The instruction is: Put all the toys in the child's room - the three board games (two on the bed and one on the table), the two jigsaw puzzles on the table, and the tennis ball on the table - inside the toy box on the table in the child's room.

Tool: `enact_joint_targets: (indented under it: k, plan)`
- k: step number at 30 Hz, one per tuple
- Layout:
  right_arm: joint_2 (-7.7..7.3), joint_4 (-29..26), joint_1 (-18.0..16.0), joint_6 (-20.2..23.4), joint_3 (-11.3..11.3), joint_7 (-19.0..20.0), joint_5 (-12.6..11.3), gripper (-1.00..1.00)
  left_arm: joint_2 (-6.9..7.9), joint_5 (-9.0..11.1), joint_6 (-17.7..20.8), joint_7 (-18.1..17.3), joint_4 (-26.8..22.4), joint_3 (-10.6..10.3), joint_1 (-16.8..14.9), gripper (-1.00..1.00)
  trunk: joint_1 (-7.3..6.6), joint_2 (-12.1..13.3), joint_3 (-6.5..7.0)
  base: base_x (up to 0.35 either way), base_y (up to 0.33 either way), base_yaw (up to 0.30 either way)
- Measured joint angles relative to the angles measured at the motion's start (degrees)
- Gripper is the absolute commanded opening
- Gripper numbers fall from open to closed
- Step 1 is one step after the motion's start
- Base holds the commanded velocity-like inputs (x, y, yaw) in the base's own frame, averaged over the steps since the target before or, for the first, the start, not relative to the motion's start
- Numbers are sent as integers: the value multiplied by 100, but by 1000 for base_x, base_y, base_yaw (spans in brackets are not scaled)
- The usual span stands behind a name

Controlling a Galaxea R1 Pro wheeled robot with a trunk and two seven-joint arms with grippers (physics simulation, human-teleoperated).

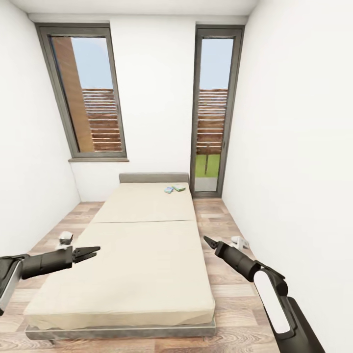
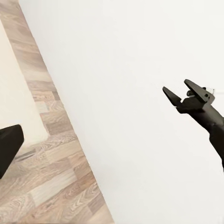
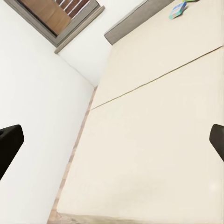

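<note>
Hovering above the left edge of the bed, the left tool has its fingers spread a little and holds nothing. The right tool hangs over the floor just beside the bed's right edge, fingers parted and bare, as the left wrist view confirms. Two board games lie flat and close together near the headboard, at the far right corner of the mattress, well apart from both tools. Their printing is too small to read; one looks blue, the other green. A window and a glazed door stand in the far wall. Small pale objects mounted on the two wrists cannot be identified.
</note>
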Motion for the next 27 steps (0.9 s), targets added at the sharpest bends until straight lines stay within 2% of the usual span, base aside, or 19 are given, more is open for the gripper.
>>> enact_joint_targets:
  k: [4,8,12,15,17,21,22,23,27]
  plan:
    - [16,45,-1,-7,-71,-11,8,100,-23,0,13,484,-1,-6,-1,100,0,0,0,0,-15,0]
    - [37,65,0,-2,-295,-19,29,100,-41,10,26,994,-1,-5,-1,100,0,0,0,0,-4,0]
    - [30,72,1,14,-587,-11,-3,100,-156,20,44,1699,3,-6,-6,100,0,1,-13,0,0,0]
    - [40,78,1,53,-715,-18,3,100,-287,14,50,2297,7,-4,-8,100,0,1,-35,0,0,0]
    - [40,79,1,61,-741,-19,7,100,-351,13,51,2543,7,-5,-11,100,0,3,-50,0,0,0]
    - [35,81,2,63,-785,-34,5,100,-575,3,47,3257,9,-11,-15,100,-1,5,-82,0,0,-27]
    - [33,81,2,60,-791,-93,9,100,-694,10,39,3749,8,-12,-18,100,-1,6,-86,0,0,-14]
    - [37,82,2,63,-788,-125,15,100,-718,21,36,3882,5,-8,-20,100,-1,6,-90,0,0,-12]
    - [38,72,2,27,-768,-201,47,100,-742,37,29,4039,2,15,-20,100,-1,6,-99,0,0,-5]
